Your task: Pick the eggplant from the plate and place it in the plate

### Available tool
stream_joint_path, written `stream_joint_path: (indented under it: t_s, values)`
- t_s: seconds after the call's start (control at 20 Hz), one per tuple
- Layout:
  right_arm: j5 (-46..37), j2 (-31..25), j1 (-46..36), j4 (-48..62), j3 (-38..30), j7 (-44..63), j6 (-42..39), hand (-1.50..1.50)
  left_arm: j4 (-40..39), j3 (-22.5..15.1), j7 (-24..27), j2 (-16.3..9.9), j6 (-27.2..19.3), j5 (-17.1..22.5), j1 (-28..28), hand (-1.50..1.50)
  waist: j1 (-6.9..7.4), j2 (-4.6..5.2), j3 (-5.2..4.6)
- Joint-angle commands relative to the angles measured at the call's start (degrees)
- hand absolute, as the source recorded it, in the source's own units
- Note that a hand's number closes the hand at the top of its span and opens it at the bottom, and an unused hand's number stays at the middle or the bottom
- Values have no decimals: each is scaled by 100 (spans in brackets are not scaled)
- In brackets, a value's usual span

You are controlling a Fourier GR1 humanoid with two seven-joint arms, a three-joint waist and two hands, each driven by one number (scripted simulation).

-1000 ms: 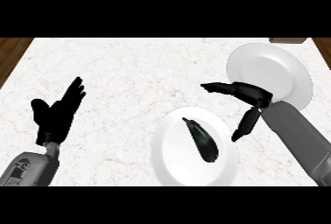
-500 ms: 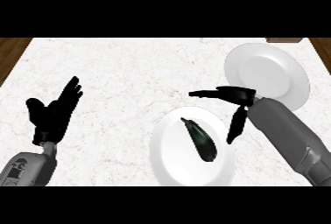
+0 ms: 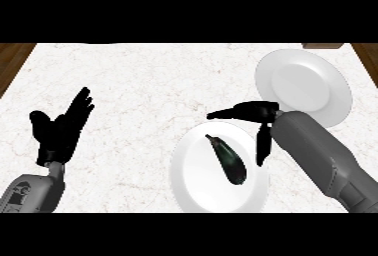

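Observation:
A dark eggplant [image 3: 228, 160] lies lengthwise on the near white plate [image 3: 193, 187] at the counter's front centre. My right hand [image 3: 253, 114] hovers at the plate's far right rim, open, fingers stretched left and thumb hanging down beside the eggplant without touching it. A second white plate [image 3: 304, 82] sits bare at the far right, partly behind that hand. My left hand [image 3: 60, 128] rests open at the left, fingers up, far from both plates.
The white marble counter [image 3: 148, 85] ends in a dark wooden edge [image 3: 13, 57] at the far left. A small brown object [image 3: 322, 45] shows at the top right edge.
My right hand has moved left and nearer, from over the far plate to the near plate's rim by the eggplant. The left hand has barely shifted.

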State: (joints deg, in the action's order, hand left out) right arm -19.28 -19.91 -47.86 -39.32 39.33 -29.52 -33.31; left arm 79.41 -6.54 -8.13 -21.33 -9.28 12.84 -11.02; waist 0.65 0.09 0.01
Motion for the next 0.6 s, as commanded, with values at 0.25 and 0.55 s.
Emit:
stream_joint_path:
  t_s: [0.25,0.55]
  values:
    - [-612,214,205,-227,-91,3,-473,-150,158,152,-225,140,132,-182,39,0,-37,-8,0]
    - [-1159,525,194,28,-227,-8,-276,-150,-28,279,-30,342,184,-375,-17,0,-33,-1,0]
